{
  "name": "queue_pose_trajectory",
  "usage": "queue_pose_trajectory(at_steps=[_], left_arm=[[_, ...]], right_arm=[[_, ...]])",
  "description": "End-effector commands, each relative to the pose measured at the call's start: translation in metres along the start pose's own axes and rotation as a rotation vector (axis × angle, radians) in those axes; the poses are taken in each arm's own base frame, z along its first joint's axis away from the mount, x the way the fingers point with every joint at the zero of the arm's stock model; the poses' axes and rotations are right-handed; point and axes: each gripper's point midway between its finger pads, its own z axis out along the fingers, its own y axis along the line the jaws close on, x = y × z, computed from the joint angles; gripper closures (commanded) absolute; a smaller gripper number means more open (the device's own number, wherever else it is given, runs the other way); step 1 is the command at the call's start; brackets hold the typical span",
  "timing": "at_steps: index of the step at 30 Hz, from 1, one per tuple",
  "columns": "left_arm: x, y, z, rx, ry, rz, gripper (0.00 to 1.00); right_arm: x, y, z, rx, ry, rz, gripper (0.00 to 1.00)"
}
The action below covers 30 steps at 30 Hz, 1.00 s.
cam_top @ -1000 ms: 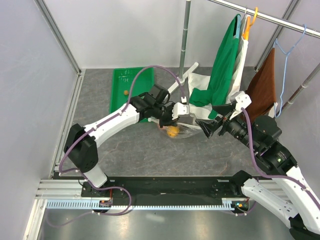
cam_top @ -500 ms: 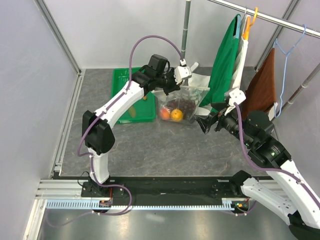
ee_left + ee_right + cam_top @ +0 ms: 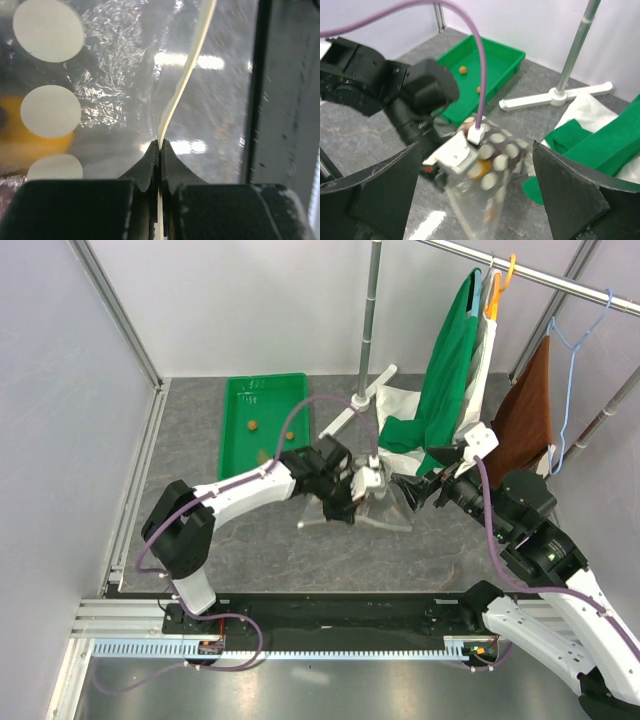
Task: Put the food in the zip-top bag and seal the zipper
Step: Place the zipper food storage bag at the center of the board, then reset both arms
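The zip-top bag [image 3: 386, 504], clear with white dots [image 3: 50, 111], hangs from my left gripper [image 3: 352, 502] low over the table. In the left wrist view the left gripper [image 3: 160, 146] is shut on the zipper [image 3: 189, 70], whose white strip runs up from between the jaws. Food shows through the plastic: an orange [image 3: 479, 170] and something dark purple beside it. My right gripper [image 3: 475, 200] stands wide open just right of the bag, with the bag [image 3: 506, 159] in front of its jaws and untouched. The zipper [image 3: 457, 212] trails down toward the table.
A green tray [image 3: 245, 430] with a few small bits lies at the back left. A white stand base [image 3: 362, 403] and pole rise behind the bag. A green and white garment [image 3: 450, 370] and a brown cloth [image 3: 525, 415] hang on the right.
Half a second ago my left arm held the bag high near the tray; it has swung down and forward, and the bag now hangs low. The right gripper has stayed open, nearly still.
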Motion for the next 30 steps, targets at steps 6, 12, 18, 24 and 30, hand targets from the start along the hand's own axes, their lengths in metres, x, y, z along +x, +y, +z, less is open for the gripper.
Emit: queue_pose_trajectory(at_steps=[6, 12, 18, 24, 30], left_arm=[[0.03, -0.057, 0.024, 0.145, 0.017, -0.178, 0.76], [-0.025, -0.089, -0.037, 0.154, -0.218, -0.028, 0.14], [-0.069, -0.08, -0.127, 0.014, -0.377, -0.016, 0.0], [-0.052, 0.012, -0.24, -0.356, -0.412, -0.368, 0.0], [0.005, 0.007, -0.294, -0.714, -0.363, -0.412, 0.0]], right_arm=[[0.03, 0.0, 0.003, -0.017, 0.05, -0.016, 0.02], [0.025, -0.002, -0.005, 0.006, 0.041, -0.002, 0.02], [0.026, 0.012, -0.014, -0.089, 0.08, -0.021, 0.02], [0.028, 0.009, -0.032, -0.104, 0.136, -0.053, 0.02], [0.042, -0.005, -0.049, -0.028, 0.163, -0.066, 0.02]])
